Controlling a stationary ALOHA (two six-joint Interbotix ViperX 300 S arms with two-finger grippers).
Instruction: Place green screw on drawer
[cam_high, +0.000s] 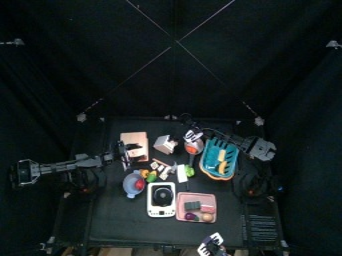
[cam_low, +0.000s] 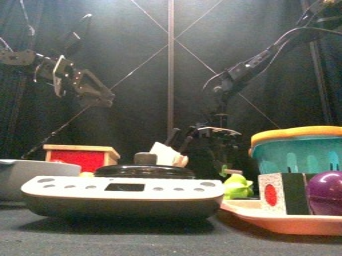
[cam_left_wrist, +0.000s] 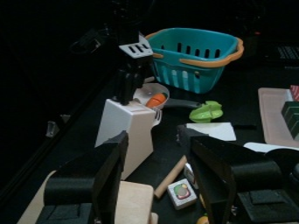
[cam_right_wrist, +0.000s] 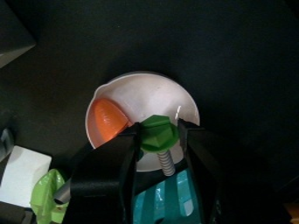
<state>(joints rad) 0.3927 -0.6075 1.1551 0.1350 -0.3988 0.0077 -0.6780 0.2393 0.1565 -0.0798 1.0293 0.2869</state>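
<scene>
In the right wrist view the green screw (cam_right_wrist: 159, 134) sits between the two jaws of my right gripper (cam_right_wrist: 162, 147), head outward and threaded shaft pointing back. The jaws rest against both sides of its head. It hangs over a white bowl (cam_right_wrist: 146, 94) that holds an orange piece. The drawer (cam_high: 134, 143) is a tan-pink box with a red front (cam_low: 78, 158), to the left of the bowl. My left gripper (cam_left_wrist: 163, 166) stands open and holds nothing, high above the drawer.
An orange-rimmed teal basket (cam_high: 219, 158) stands right of the bowl. A white device (cam_high: 160, 197) and a pink tray (cam_high: 197, 209) fill the front. A white block (cam_left_wrist: 126, 131), a wooden stick (cam_left_wrist: 172, 177) and a green toy (cam_left_wrist: 208, 111) lie between drawer and basket.
</scene>
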